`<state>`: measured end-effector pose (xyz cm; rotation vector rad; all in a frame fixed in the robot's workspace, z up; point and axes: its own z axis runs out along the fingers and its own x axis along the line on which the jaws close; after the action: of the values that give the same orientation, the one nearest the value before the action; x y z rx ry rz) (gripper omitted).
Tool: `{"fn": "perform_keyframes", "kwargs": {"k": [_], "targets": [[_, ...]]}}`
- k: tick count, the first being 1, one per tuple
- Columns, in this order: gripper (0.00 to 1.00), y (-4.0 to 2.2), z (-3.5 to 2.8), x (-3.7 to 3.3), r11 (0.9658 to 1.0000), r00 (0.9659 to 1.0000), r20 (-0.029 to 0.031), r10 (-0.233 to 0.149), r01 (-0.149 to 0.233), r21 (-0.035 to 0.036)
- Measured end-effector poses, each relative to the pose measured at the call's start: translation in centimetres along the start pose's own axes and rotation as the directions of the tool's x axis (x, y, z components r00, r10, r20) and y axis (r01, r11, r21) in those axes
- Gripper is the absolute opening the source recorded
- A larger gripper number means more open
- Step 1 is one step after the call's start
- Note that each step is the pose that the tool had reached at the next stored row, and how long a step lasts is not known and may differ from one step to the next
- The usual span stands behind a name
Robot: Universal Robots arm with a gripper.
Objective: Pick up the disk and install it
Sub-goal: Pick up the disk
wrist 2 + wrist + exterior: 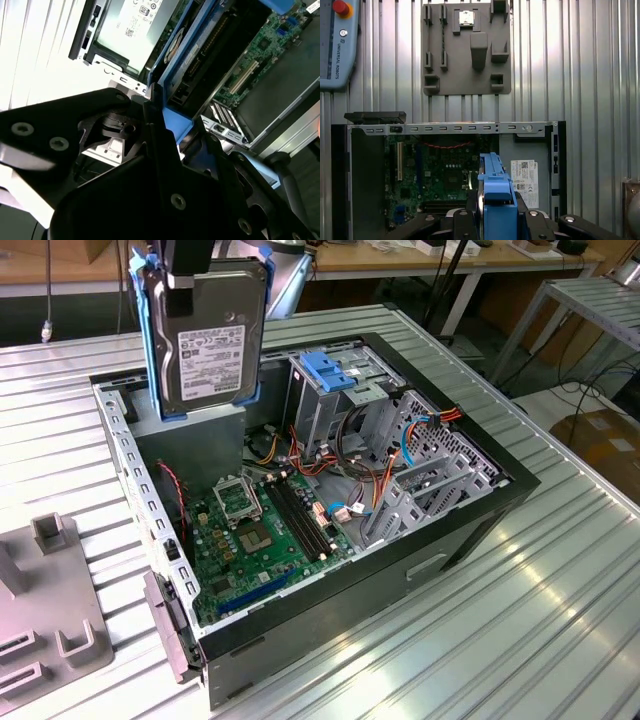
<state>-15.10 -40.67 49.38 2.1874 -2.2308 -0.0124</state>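
The disk point(210, 340), a dark grey drive with a white label in a blue carrier frame, hangs upright above the back corner of the open computer case point(480, 510), at the exterior view's upper left. My gripper point(181, 295) comes down from above and is shut on the disk, one black finger lying across its labelled face. In the first wrist view the blue frame's edge point(495, 200) stands between my black fingers point(462, 220), over the motherboard. The second wrist view has the blue frame point(175, 122) clamped by my gripper point(159, 112).
Inside the case are a green motherboard point(260, 530), a grey metal box with a white sticker point(525, 175) and a drive cage with a blue bracket point(335, 370). A grey fixture plate point(50, 640) lies on the ribbed table; a pendant point(335, 45) lies beyond it.
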Motion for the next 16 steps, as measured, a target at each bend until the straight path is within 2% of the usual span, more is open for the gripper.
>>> {"fn": "perform_keyframes", "kwargs": {"k": [3, 7, 12, 16], "targets": [[0.37, -0.61, 0.00, -0.01, 1.0000, 1.0000, 0.0000, 0.000, 0.000, 0.0000], [0.37, -0.94, 0.00, 0.10, 1.0000, 1.0000, 0.0000, 0.000, 0.000, 0.0001], [0.37, -1.19, 0.02, 0.85, 1.0000, 1.0000, 0.0001, 0.000, 0.000, 0.0001], [0.37, -2.39, 0.06, 1.01, 1.0000, 1.0000, 0.0000, 0.000, 0.000, 0.0001]]}}
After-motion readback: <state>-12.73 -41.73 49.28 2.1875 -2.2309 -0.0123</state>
